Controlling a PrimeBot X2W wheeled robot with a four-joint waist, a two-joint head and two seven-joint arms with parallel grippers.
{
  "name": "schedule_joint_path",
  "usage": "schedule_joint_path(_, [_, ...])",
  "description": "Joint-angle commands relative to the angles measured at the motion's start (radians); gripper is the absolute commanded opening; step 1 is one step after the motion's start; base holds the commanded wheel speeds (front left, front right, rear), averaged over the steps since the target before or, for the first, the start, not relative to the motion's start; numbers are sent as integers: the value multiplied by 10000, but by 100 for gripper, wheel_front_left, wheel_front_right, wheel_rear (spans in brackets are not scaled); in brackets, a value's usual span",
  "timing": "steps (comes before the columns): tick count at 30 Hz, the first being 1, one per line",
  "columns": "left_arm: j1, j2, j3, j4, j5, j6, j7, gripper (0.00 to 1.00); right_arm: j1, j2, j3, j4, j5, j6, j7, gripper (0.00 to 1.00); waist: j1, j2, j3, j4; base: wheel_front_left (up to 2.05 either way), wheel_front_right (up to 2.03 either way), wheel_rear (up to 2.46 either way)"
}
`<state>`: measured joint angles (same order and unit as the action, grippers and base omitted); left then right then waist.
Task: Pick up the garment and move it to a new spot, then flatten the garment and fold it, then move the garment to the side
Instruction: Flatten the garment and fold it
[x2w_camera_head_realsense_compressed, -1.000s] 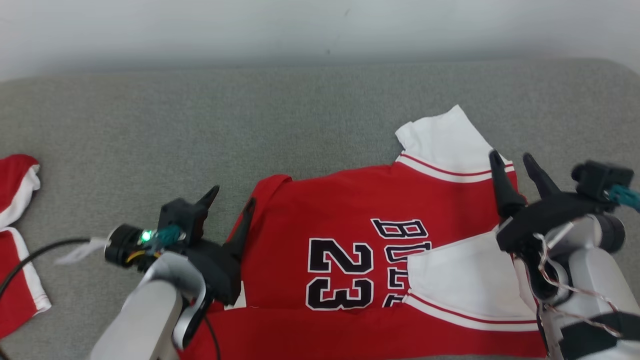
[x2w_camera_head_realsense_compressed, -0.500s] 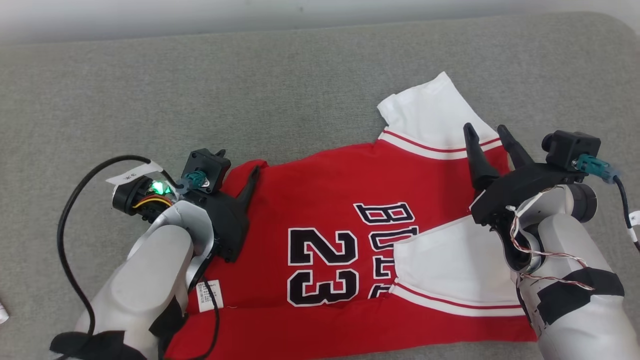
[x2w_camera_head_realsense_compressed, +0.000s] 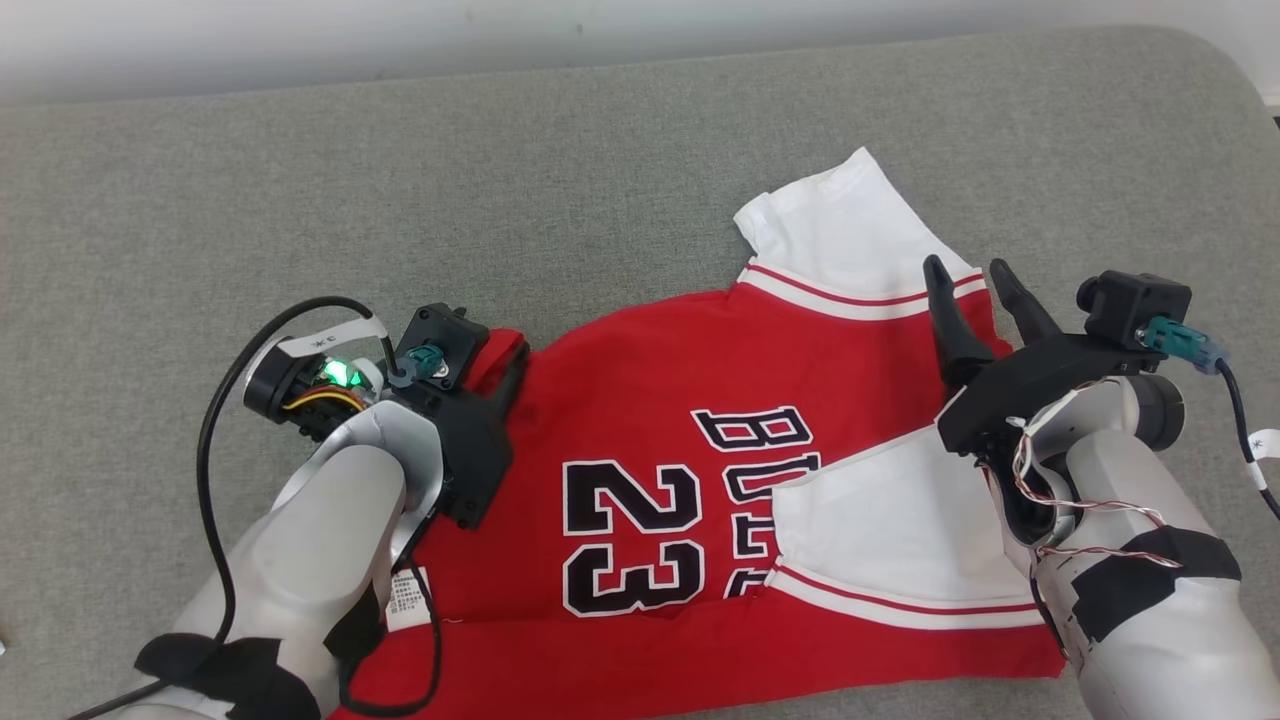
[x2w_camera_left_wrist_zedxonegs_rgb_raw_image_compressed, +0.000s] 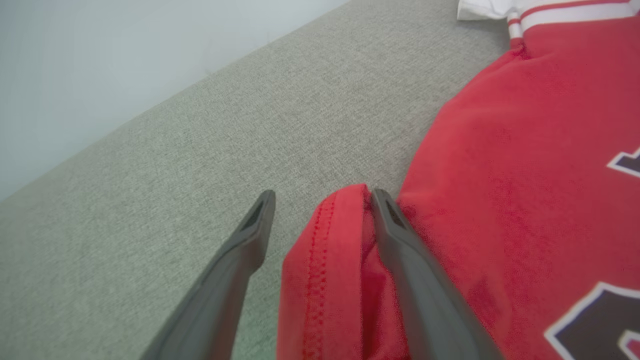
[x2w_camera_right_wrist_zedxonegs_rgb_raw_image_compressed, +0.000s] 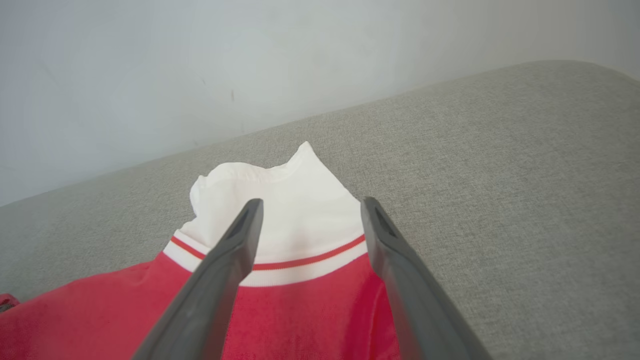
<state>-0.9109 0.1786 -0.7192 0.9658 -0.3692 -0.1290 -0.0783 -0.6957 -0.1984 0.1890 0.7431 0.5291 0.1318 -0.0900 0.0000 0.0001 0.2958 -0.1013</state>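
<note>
1. Head view: the red jersey (x2w_camera_head_realsense_compressed: 640, 420) lies spread on the grey cushion (x2w_camera_head_realsense_compressed: 500, 160) with the number 23 facing up. The left pincer (x2w_camera_head_realsense_compressed: 490, 345) sits at the jersey's red corner. One of its fingers is hidden behind the camera block (x2w_camera_head_realsense_compressed: 440, 345), so its spread is hard to read here. The right pincer (x2w_camera_head_realsense_compressed: 968, 268) stands wide apart and holds nothing. Its tips are over the striped band (x2w_camera_head_realsense_compressed: 850, 300) where the far white sleeve (x2w_camera_head_realsense_compressed: 850, 225) begins. A second white sleeve (x2w_camera_head_realsense_compressed: 880, 530) lies folded across the red cloth, back toward that pincer's wrist.
2. Left wrist view: the fingers gape wide and are not clamped. A rolled red hem (x2w_camera_left_wrist_zedxonegs_rgb_raw_image_compressed: 325, 250) lies between them, against the right-hand finger. Cushion lies under the other finger and ahead of the tips.
3. Right wrist view: the fingers are spread wide and grip nothing. The far white sleeve lies between and just beyond the tips, with red cloth beneath them. Cushion lies to the right and a pale wall (x2w_camera_right_wrist_zedxonegs_rgb_raw_image_compressed: 250, 75) farther ahead.
</note>
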Motion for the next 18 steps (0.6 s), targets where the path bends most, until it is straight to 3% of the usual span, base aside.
schedule_joint_path(1, [-150, -34, -44, 127, -36, 4, -50, 80, -94, -11, 78, 73, 118, -22, -82, 100, 0, -1, 4, -25, 0, 0, 0])
schedule_joint_path(2, [-186, -49, -63, 201, -86, 4, -86, 58, -135, -14, 125, 117, 136, -22, -107, 100, 0, -1, 6, -40, 0, 0, 0])
schedule_joint_path(3, [-215, -46, -111, 307, -71, 2, -68, 25, -188, -20, 175, 150, 157, -22, -157, 100, 0, -1, 4, -54, 0, 0, 0])
schedule_joint_path(4, [-210, -49, -152, 422, -76, 1, -53, 7, -230, -31, 228, 195, 188, -22, -183, 100, 0, -1, 0, -65, 0, 0, 0])
schedule_joint_path(5, [-227, -51, -190, 488, -94, -1, -146, 0, -252, -43, 277, 233, 242, -22, -222, 100, 0, -1, -4, -79, 0, 0, 0])
schedule_joint_path(10, [-388, -60, -19, 702, -325, 0, -654, 0, -130, -193, 428, 425, 433, -22, -440, 100, 0, -1, -157, -46, 0, 0, 0])
schedule_joint_path(18, [283, -116, 1290, 453, -2021, 11, -1158, 0, 373, -350, 581, 775, 828, -22, -711, 100, 0, -1, -543, 323, 0, 0, 0])
